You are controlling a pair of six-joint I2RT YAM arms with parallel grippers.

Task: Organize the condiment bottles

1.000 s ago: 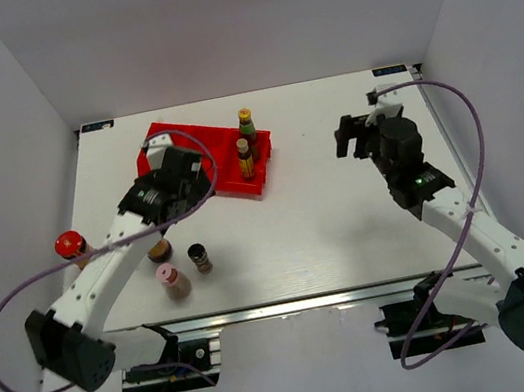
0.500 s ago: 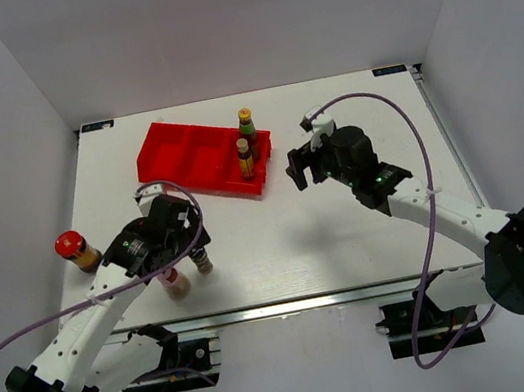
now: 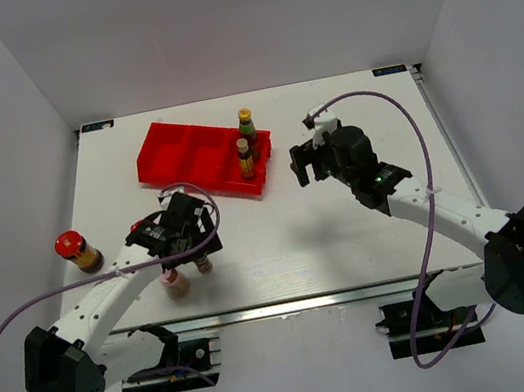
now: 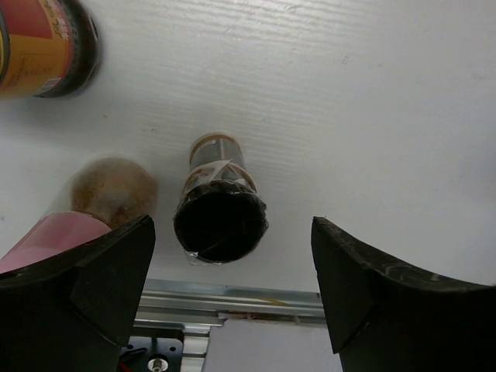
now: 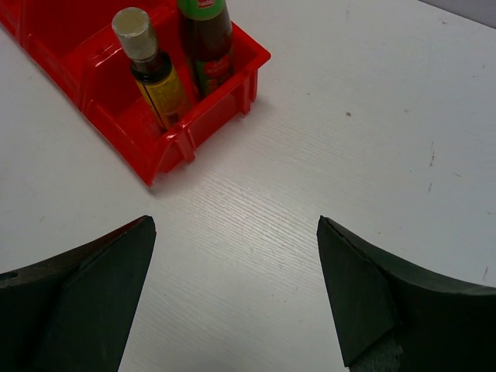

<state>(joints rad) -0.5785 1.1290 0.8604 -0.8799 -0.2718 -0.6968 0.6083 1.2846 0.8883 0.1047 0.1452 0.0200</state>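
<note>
1. Left gripper [image 4: 231, 256] is hovering, fingers spread, above the dark-capped bottle [image 4: 221, 225] at the table's [image 3: 351, 241] 7 o'clock, with the pink-capped bottle [image 4: 54, 232] just beside it.
2. Right gripper [image 5: 232, 232] is hanging released near the red tray [image 5: 178, 147], which is holding the yellow-capped bottle [image 5: 151, 70] and the green bottle [image 5: 208, 39] at 12 o'clock.

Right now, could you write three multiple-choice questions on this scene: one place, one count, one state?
1. The yellow-capped bottle and green bottle stand: A in the tray's end compartment nearest the right arm; B in its middle compartment; C outside the tray.
2. Tray compartments without bottles: A none; B one; C two.
3. The right gripper is: A open, empty; B shut on a bottle; C shut on the tray.
1 A: both stand in that end compartment. 2 C: the other two are bare. 3 A: its fingers stand wide apart, nothing between.
</note>
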